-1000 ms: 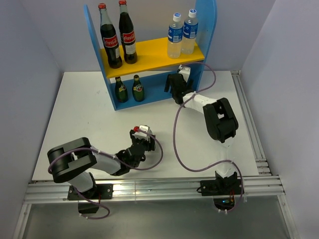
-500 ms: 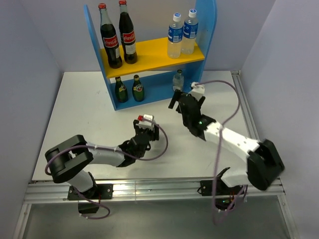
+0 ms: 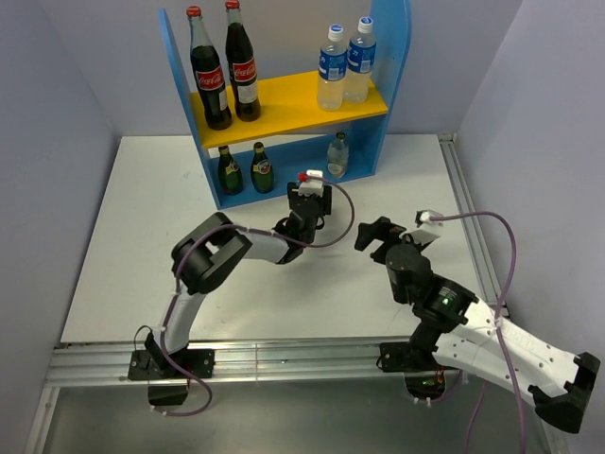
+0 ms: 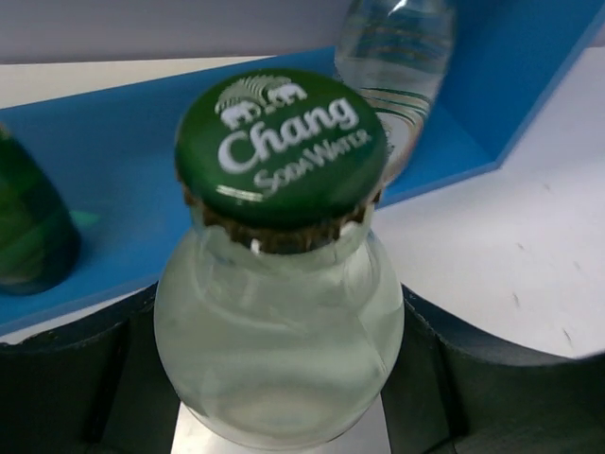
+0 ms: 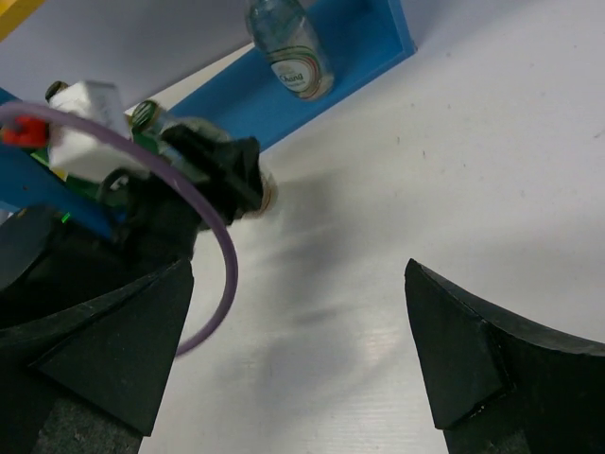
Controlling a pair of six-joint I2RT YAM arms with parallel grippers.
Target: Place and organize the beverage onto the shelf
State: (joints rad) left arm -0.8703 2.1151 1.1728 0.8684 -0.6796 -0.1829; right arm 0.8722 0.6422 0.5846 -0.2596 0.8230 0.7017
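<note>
So the left pincer is clamped on a clear bottle — green Chang cap on top, round shoulders wedged between the two dark fingers; in the overhead view that's the middle of the frame, just in front of the shelf, facing the open stretch of its blue base. Can't really tell from above whether the bottle touches the tabletop or is lifted off it; the arm covers it.

The second clear bottle stands on the base toward the right side panel; two green bottles stand side by side at the left end of the same tier. Up on the yellow board: two water bottles at the right, two cola bottles at the left.

The right pincer is spread wide with nothing in it — right of centre in the overhead view, apart from the shelf, over bare tabletop; its wrist camera looks across at the left pincer and the bottle it grips.
</note>
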